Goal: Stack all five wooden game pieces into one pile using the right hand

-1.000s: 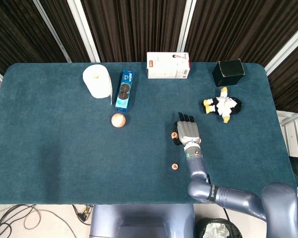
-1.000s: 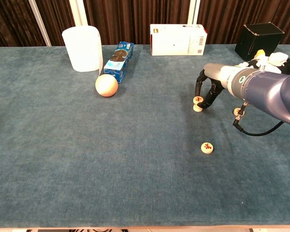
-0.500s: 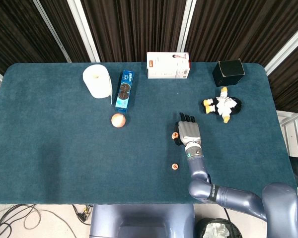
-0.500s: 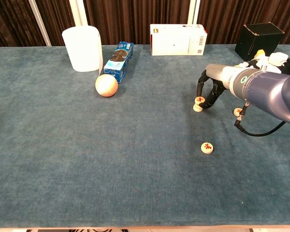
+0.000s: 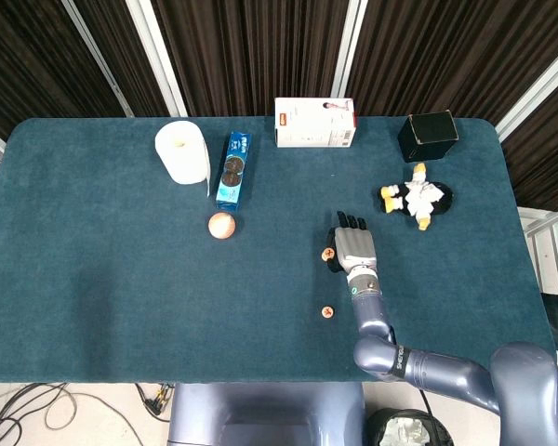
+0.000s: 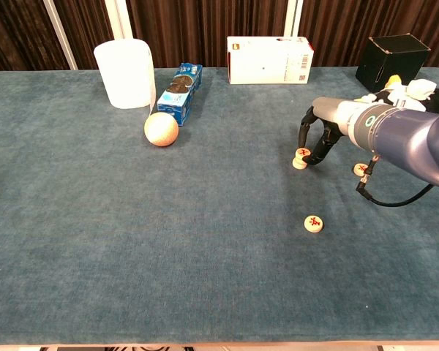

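My right hand (image 5: 354, 247) (image 6: 331, 115) arches over a small pile of round wooden game pieces (image 6: 301, 158) (image 5: 327, 253) right of the table's middle. Its fingertips flank the top piece with the red mark and pinch it on the pile. One loose piece (image 6: 313, 224) (image 5: 326, 312) lies nearer the front edge. Another loose piece (image 6: 361, 169) lies below the right forearm; the head view hides it. How many pieces the pile holds is too small to tell. The left hand appears only as a black fingertip at the left edge of the head view.
A wooden ball (image 5: 221, 225), a blue cookie pack (image 5: 232, 169) and a white paper roll (image 5: 182, 152) stand at the back left. A white box (image 5: 314, 123), a black box (image 5: 428, 136) and a penguin toy (image 5: 417, 198) are at the back right.
The right hand has shifted slightly to the right, and the top piece has moved with it. The loose pieces have not moved.
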Available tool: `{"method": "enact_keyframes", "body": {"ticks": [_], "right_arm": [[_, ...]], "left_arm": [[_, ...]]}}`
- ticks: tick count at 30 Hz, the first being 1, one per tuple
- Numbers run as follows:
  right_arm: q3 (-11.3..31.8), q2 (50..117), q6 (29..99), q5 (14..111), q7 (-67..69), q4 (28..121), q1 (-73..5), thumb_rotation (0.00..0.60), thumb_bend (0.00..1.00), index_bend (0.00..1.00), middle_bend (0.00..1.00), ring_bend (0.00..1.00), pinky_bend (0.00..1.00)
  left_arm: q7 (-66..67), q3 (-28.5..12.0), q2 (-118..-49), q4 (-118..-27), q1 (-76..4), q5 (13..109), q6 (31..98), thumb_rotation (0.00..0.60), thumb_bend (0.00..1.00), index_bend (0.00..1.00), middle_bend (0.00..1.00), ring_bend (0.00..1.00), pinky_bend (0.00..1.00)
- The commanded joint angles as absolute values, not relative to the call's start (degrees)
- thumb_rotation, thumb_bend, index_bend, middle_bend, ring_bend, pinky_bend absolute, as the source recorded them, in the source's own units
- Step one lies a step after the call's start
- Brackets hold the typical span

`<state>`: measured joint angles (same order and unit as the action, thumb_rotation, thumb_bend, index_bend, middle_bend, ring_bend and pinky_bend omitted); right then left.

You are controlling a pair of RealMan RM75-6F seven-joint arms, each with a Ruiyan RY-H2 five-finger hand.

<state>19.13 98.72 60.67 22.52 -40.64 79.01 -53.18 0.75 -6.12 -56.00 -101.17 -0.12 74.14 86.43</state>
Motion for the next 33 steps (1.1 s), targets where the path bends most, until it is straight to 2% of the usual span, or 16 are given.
{"method": "enact_keyframes", "body": {"ticks": [1, 10, 17, 26, 33], "right_arm": [[19.2, 98.52, 60.83, 22.54, -40.82, 79.41, -53.28, 0.6, 0.41, 0.46, 0.0, 0.0, 0.0], [19.31, 97.58, 61.66, 22.82, -41.05, 81.97, -53.29, 0.6, 0.41, 0.46, 0.0, 0.0, 0.0], [18.67, 94.85, 62.97, 25.75, -40.56, 88.78, -52.44, 0.6, 0.41, 0.42, 0.0, 0.0, 0.0], [12.34, 89.88, 70.13, 37.09, -38.42, 101.76, -46.87, 0.6, 0.41, 0.39, 0.0, 0.0, 0.0], [8.11, 87.25, 71.8, 41.92, -36.08, 106.37, -43.17, 0.6, 0.41, 0.39, 0.0, 0.0, 0.0]], "left_arm": [[0.73, -6.12, -55.99, -101.19, -0.13, 74.13, 86.41, 0.6, 0.11, 0.01, 0.0, 0.0, 0.0], [0.49, -6.12, -55.89, -101.21, -0.08, 74.18, 86.44, 0.6, 0.11, 0.01, 0.0, 0.0, 0.0], [0.26, -6.1, -55.8, -101.19, -0.04, 74.26, 86.44, 0.6, 0.11, 0.01, 0.0, 0.0, 0.0], [0.12, -6.03, -55.71, -101.29, 0.04, 74.4, 86.5, 0.6, 0.11, 0.01, 0.0, 0.0, 0.0], [0.26, -6.03, -55.77, -101.28, 0.05, 74.34, 86.51, 0.6, 0.11, 0.01, 0.0, 0.0, 0.0]]}}
